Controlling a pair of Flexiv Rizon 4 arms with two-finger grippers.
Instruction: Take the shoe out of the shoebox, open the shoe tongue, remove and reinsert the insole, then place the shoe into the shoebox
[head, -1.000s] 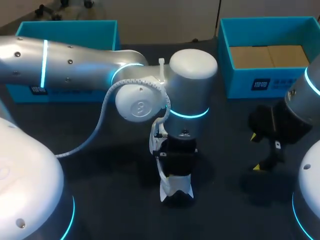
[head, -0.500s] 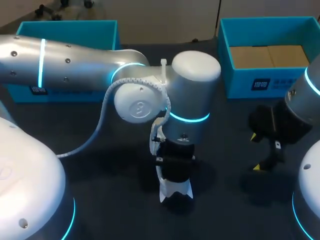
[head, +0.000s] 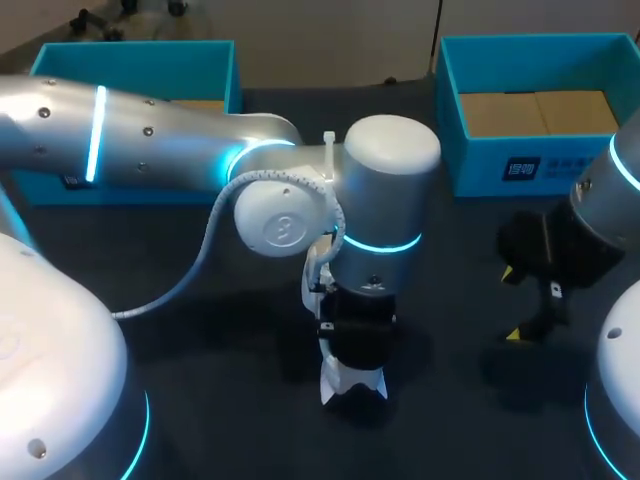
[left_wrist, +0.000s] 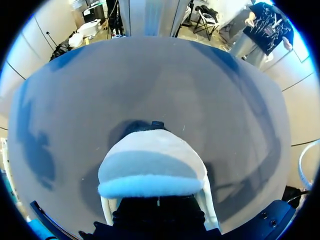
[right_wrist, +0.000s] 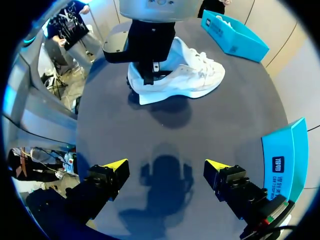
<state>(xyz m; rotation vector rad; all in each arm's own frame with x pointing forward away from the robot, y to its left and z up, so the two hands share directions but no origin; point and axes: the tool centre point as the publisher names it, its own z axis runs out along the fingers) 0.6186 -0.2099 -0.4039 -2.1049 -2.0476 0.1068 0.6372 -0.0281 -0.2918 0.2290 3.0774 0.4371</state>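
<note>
Two pincers share this job unevenly. The left pincer (head: 357, 335) points straight down in the middle of the bench (head: 220, 400), and its black body is pressed in at the heel end of the shoe (right_wrist: 195, 75). Its own wrist view shows only the shoe's white and grey upper, directly under and just ahead of it. I therefore cannot tell whether its closed jaws pinch a thin part of the shoe or nothing.

Coming in from above at the shoe's opening suits work on the tongue or the insole. That is probably the step in hand, though neither part can be seen lifted or drawn out. The shoe rests sole-down on the bench, outside both boxes, and its toe runs out past the left pincer toward the far box (right_wrist: 235, 32). Standing flat like that, it takes a downward push without tipping.

The right pincer (right_wrist: 166, 166) is released, its yellow tips spread wide with nothing between them. It hangs above bare bench, well apart from the shoe, with the near box (right_wrist: 282, 150) just beside it. My guess is that it waits there to leave the left arm room, and to be ready to steady the toe or take the insole when needed.

The near box shows brown card inside and holds no shoe, so the final step of putting the shoe back is not yet done.
</note>
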